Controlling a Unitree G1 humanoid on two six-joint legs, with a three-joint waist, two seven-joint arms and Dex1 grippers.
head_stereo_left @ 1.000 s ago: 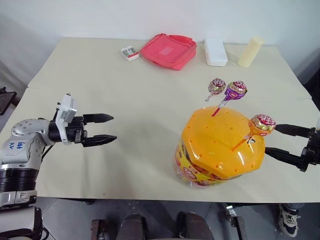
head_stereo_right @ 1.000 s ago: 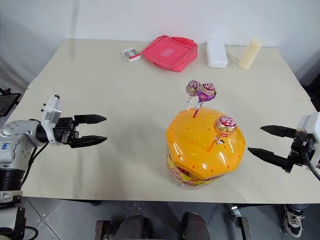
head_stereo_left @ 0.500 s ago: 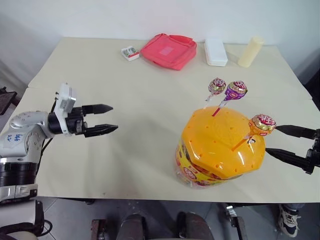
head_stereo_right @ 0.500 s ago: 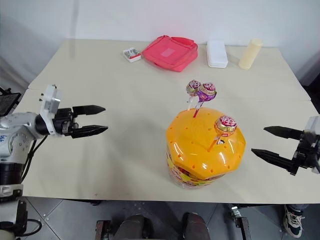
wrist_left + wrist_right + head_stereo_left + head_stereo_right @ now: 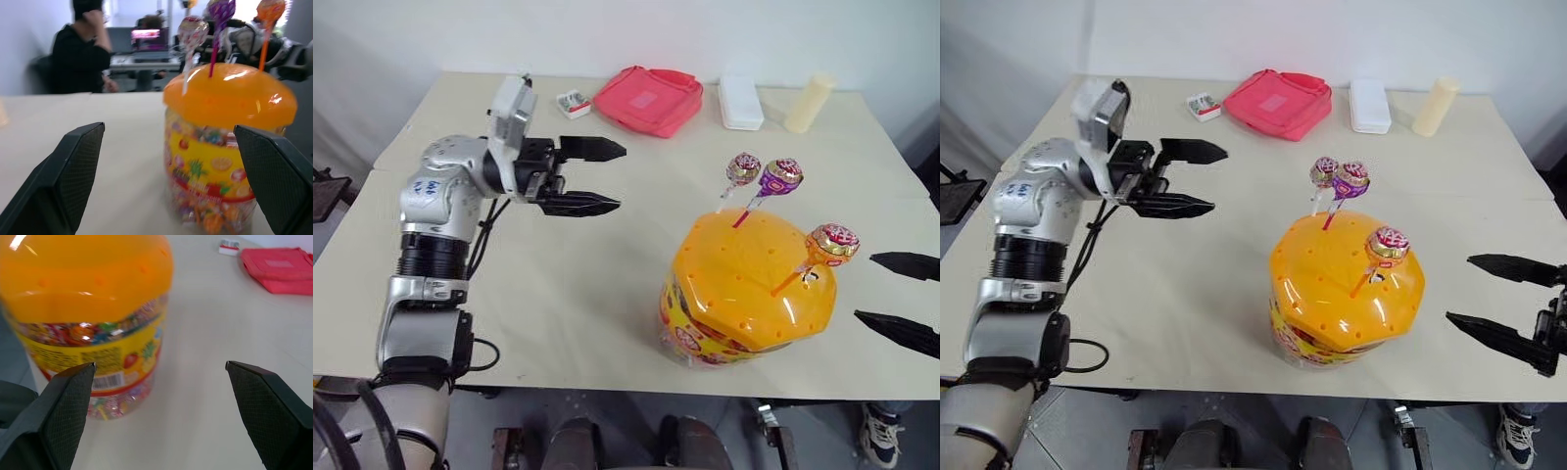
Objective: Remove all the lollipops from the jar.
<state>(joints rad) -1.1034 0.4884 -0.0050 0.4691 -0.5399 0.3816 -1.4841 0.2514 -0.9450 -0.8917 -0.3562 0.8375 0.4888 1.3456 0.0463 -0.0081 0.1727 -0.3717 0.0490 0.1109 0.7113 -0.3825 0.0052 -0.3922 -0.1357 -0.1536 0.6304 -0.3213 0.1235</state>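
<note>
The left gripper [image 5: 597, 176] hung spread and empty above the worktop [image 5: 558, 284], aimed toward the jar [image 5: 749, 289] at its four o'clock. The right gripper [image 5: 1498, 299] waited, equally spread and empty, just beside the jar at three o'clock. Three lollipops [image 5: 781, 176] stood planted in the jar's orange lid [image 5: 744, 269], well short of the red pouch [image 5: 649, 98] at twelve.

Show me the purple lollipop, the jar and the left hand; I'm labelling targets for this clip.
purple lollipop [image 5: 782, 176], left eye view, on its wrapped head.
jar [image 5: 744, 284], left eye view, on the orange domed lid.
left hand [image 5: 600, 177], left eye view, midway between its open black fingertips.
</note>
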